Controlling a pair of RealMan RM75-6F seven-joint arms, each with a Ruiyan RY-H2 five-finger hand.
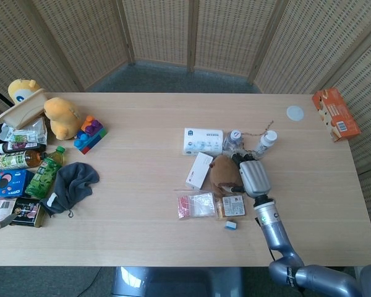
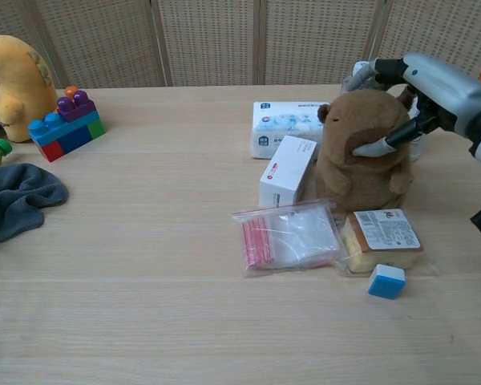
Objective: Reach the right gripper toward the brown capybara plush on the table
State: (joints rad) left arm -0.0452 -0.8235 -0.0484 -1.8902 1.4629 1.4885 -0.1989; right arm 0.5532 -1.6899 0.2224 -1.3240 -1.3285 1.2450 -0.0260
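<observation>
The capybara plush [image 2: 362,156] sits upright on the table [image 2: 144,241], and the right hand [image 2: 421,84] is open around its head: the fingers [image 2: 377,70] curl over the top while the thumb [image 2: 375,146] is at its cheek. A white box [image 2: 288,171] touches the plush on the side away from the fingers, and a packaged snack [image 2: 382,237] lies below them.

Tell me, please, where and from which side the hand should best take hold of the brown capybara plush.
Probably around the rounded head and upper body of the capybara plush, coming from its right and above, where the right hand already is. The plush sits upright; a white box crowds its left side and packets lie in front, so the top and right offer the freest approach.
</observation>
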